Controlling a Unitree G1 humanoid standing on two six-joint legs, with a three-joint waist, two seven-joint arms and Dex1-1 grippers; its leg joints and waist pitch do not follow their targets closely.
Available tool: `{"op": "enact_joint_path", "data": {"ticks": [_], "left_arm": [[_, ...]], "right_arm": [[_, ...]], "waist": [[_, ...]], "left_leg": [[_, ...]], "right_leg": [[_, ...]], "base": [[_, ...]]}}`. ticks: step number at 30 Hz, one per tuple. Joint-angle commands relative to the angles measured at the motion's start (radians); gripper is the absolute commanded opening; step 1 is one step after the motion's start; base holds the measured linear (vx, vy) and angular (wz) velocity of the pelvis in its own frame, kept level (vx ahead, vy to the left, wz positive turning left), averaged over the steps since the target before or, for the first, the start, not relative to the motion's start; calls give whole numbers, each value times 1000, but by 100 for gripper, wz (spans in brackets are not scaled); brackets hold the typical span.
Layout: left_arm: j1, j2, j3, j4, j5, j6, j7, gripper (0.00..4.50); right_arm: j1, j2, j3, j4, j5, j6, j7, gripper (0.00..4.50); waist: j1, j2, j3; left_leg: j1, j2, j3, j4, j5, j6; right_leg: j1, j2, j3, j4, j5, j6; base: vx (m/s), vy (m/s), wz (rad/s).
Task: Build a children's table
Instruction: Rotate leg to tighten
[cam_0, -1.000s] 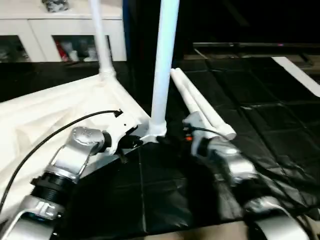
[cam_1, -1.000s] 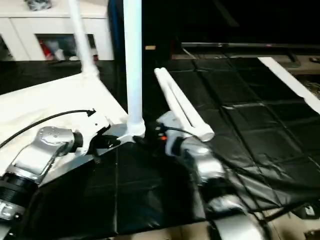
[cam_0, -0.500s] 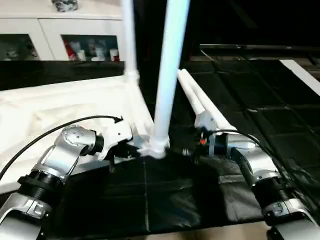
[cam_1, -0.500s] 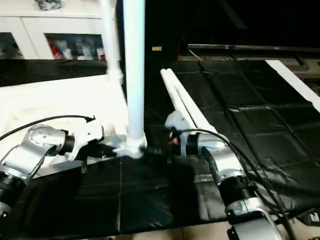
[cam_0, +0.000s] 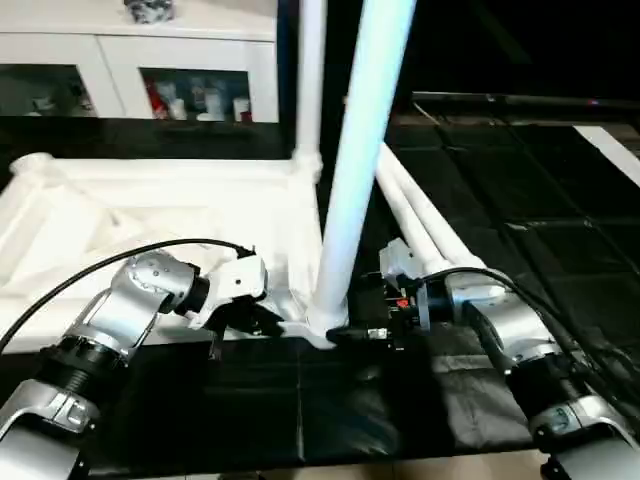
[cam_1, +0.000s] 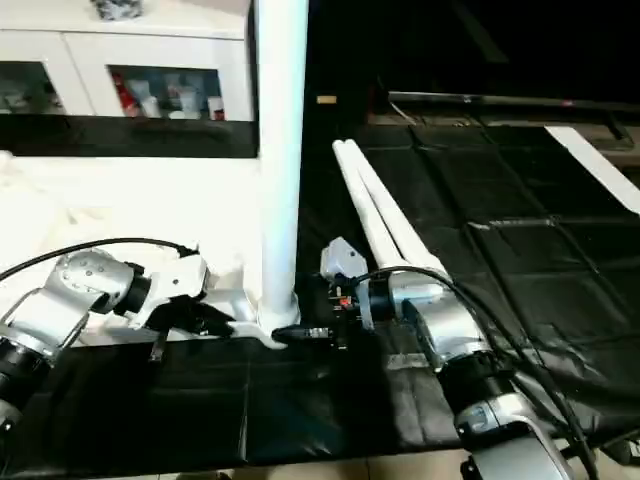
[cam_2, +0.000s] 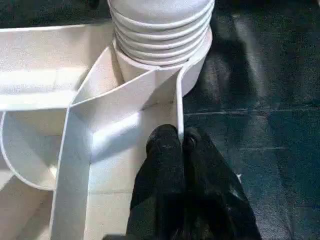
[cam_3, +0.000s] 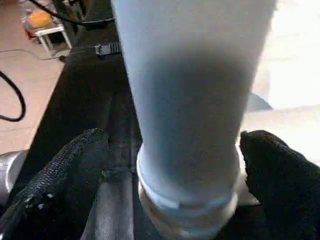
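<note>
Nearest you, the two silver forearms reach in over the black mat (cam_0: 330, 400) toward the table's near corner. Your left gripper (cam_2: 176, 145) is pressed together on the thin upright rim of the tabletop (cam_0: 150, 215), one black finger on each side of that wall, just beside the round corner socket (cam_2: 192, 75). Your right gripper (cam_3: 185, 165) is spread wide, its two padded fingers (cam_3: 60, 175) standing on either side of the near leg (cam_0: 360, 150) low down by the socket; you cannot tell from the pictures whether the pads touch the leg. That leg stands upright in the corner socket, its ribbed base seated in the ring. The tabletop lies upside down on the mat, ribbed underside up, stretching away to the left of the near leg. Behind, a second leg (cam_0: 308, 80) stands upright in the far corner socket. To the right of the tabletop, two loose legs (cam_1: 385, 220) lie side by side on the mat, touching, running away from you. Farthest back, a white cabinet (cam_0: 110, 70) with glass doors stands behind the tabletop.
</note>
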Motion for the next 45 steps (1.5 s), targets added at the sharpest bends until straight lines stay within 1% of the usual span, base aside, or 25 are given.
{"op": "enact_joint_path", "data": {"ticks": [1,3,4,5,7,9,13,17,20,21,22,24,27,28,29,30,31,32,33,34,36,38,40,42,45], "left_arm": [[-10,-4,-47,-4,10,-27,-51,0],[-10,-4,-48,-5,11,-28,-53,0],[-11,-3,-49,-3,12,-32,-57,0],[-12,-3,-50,-2,13,-33,-59,0],[-12,-3,-53,-1,16,-38,-66,0],[-13,-4,-55,2,19,-41,-67,0],[-16,-8,-55,11,24,-45,-67,0],[-21,-13,-50,29,27,-44,-56,0],[-23,-25,-29,43,20,-9,-25,0],[-24,-28,-22,44,18,7,-11,0],[-24,-31,-17,45,17,17,-2,0],[-29,-46,11,57,17,63,63,0],[-29,-75,63,44,6,156,172,0],[-20,-107,110,5,-5,258,269,0],[-17,-115,121,-6,-7,279,291,0],[-8,-136,148,-37,-15,340,342,0],[-7,-139,151,-42,-16,349,348,0],[16,-181,191,-106,-14,441,436,0],[18,-185,194,-112,-12,450,444,0],[26,-203,207,-138,-6,481,478,0],[36,-233,224,-176,-1,531,529,0],[41,-255,230,-209,6,572,570,0],[40,-279,233,-235,10,607,611,0],[42,-285,222,-251,11,621,619,0],[48,-279,206,-264,17,620,623,0]], "right_arm": [[-16,3,4,17,-3,5,7,414],[-18,6,4,22,-5,3,3,392],[-19,9,4,27,-7,1,3,392],[-20,10,4,30,-8,0,4,371],[-21,16,5,35,-10,-1,9,361],[-21,20,7,36,-10,2,13,333],[-22,20,13,36,-4,5,20,302],[-22,19,16,38,-4,8,25,283],[-17,26,9,36,2,29,14,275],[-14,32,3,33,7,39,2,274],[-13,35,-1,31,10,45,-5,273],[-7,64,-24,35,6,56,-90,273],[2,114,-47,51,-12,71,-228,272],[2,166,-66,83,-26,85,-348,272],[1,179,-70,93,-28,91,-373,272],[-7,210,-83,120,-32,103,-440,272],[-9,214,-86,125,-33,103,-451,272],[-38,275,-115,187,-33,118,-573,272],[-40,281,-118,192,-33,119,-584,272],[-52,302,-131,212,-31,124,-626,272],[-71,331,-153,239,-22,140,-680,272],[-86,348,-165,258,-27,149,-716,272],[-96,356,-159,275,-47,144,-722,272],[-100,361,-164,286,-50,133,-722,272],[-109,360,-174,307,-47,106,-722,272]], "waist": [[-8,13,-69],[-7,13,-69],[-7,12,-68],[-7,12,-68],[-7,13,-68],[-7,13,-69],[-7,12,-69],[-7,13,-69],[-7,13,-69],[-6,16,-68],[-7,14,-67],[-9,15,-65],[-16,13,-63],[-21,11,-62],[-24,13,-61],[-34,10,-62],[-43,12,-62],[-55,13,-64],[-61,14,-63],[-65,13,-63],[-70,14,-65],[-73,15,-66],[-75,9,-67],[-74,11,-67],[-77,14,-65]], "left_leg": [[13,44,-7,-61,-203,9],[12,44,-7,-60,-204,7],[11,43,-7,-61,-205,6],[12,44,-7,-61,-206,5],[13,45,-8,-62,-211,3],[13,45,-7,-61,-211,2],[12,44,-8,-61,-207,3],[13,44,-7,-60,-204,4],[14,44,-7,-60,-206,3],[15,44,-7,-60,-213,2],[15,44,-7,-61,-221,0],[18,44,-8,-63,-239,-12],[16,41,-13,-67,-263,-29],[17,42,-13,-67,-264,-36],[15,42,-16,-69,-267,-43],[12,39,-18,-70,-271,-45],[12,38,-19,-69,-265,-43],[10,41,-19,-68,-259,-45],[7,39,-20,-69,-254,-45],[4,34,-19,-67,-247,-36],[9,34,-16,-63,-239,-26],[8,34,-14,-61,-216,-15],[6,34,-13,-60,-197,-2],[6,34,-12,-59,-193,6],[7,34,-12,-61,-211,8]], "right_leg": [[49,-83,53,-67,-197,-189],[50,-85,53,-67,-203,-188],[51,-84,53,-68,-209,-184],[51,-84,53,-67,-214,-181],[49,-85,53,-68,-220,-181],[49,-85,53,-68,-217,-184],[51,-84,53,-66,-213,-181],[50,-83,52,-66,-207,-182],[50,-83,53,-65,-206,-186],[49,-85,53,-68,-218,-187],[50,-85,53,-69,-233,-185],[47,-86,54,-73,-270,-178],[49,-90,53,-80,-361,-148],[47,-91,55,-80,-370,-147],[46,-92,54,-79,-376,-149],[50,-92,51,-82,-394,-141],[50,-91,51,-82,-384,-145],[50,-91,53,-76,-352,-159],[53,-90,52,-76,-342,-165],[55,-86,50,-80,-343,-157],[51,-86,54,-80,-317,-167],[53,-82,54,-76,-270,-179],[54,-79,52,-74,-232,-184],[55,-79,52,-73,-215,-188],[53,-80,52,-76,-237,-183]], "base": [[0,0,0],[0,0,0],[0,0,0],[0,0,0],[0,0,0],[0,0,0],[0,0,0],[0,0,0],[0,0,0],[0,0,0],[0,0,0],[0,0,0],[0,0,0],[0,0,0],[0,0,0],[0,0,0],[0,0,0],[0,0,0],[0,0,0],[0,0,0],[0,0,0],[0,0,0],[0,0,0],[0,0,0],[0,0,0]]}}
